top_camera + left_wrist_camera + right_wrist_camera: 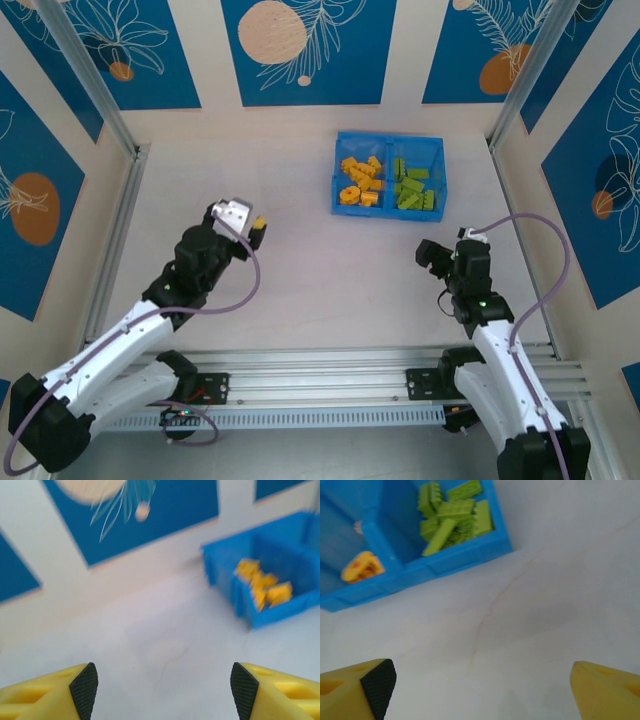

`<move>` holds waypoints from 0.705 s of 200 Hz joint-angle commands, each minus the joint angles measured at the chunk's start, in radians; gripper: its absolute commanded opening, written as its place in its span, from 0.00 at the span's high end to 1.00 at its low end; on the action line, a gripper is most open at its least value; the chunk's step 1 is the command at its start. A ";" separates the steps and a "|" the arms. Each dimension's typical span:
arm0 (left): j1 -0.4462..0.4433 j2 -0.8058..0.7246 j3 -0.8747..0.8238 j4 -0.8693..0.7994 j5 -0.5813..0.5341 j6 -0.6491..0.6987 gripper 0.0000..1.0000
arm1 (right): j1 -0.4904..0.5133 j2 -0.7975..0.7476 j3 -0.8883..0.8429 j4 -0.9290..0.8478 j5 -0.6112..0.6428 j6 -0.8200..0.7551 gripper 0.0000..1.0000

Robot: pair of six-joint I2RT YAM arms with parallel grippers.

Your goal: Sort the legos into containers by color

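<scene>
The bright blue tray [388,142] stands at the back centre-right of the table. Its left compartment holds several orange-yellow legos [360,181], also seen in the left wrist view [263,585]. Its right compartment holds several lime green legos [413,187], a pile that the right wrist view shows too [451,515]. My left gripper [256,231] hovers at mid-left, well away from the tray, open with bare table between its fingertips [85,687]. My right gripper [428,252] sits just in front of the tray's right half, open and holding nothing.
Walls with blue leaf panels [305,50] close in the table on three sides. A metal rail [330,375] runs along the near edge by the arm bases. A purple cable [545,260] loops beside the right arm.
</scene>
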State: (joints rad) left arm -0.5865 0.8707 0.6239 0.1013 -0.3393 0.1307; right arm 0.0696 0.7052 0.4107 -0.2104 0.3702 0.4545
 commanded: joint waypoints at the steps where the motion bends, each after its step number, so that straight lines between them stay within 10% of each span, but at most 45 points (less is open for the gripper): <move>1: 0.055 -0.073 -0.093 0.006 -0.115 -0.067 0.20 | -0.023 0.079 -0.080 0.387 0.070 -0.137 0.06; 33: 0.165 -0.057 -0.190 0.078 -0.131 -0.087 0.00 | -0.065 0.349 -0.093 0.683 -0.085 -0.198 0.06; 83: 0.374 0.154 -0.274 0.335 0.013 -0.136 0.00 | -0.064 0.785 0.009 0.999 -0.122 -0.292 0.08; 141: 0.502 0.593 -0.219 0.670 0.194 -0.105 0.00 | -0.035 0.817 -0.025 1.077 -0.080 -0.316 0.00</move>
State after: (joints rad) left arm -0.1349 1.3018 0.3725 0.5571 -0.2531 0.0322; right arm 0.0196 1.5280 0.3878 0.7624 0.2394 0.1703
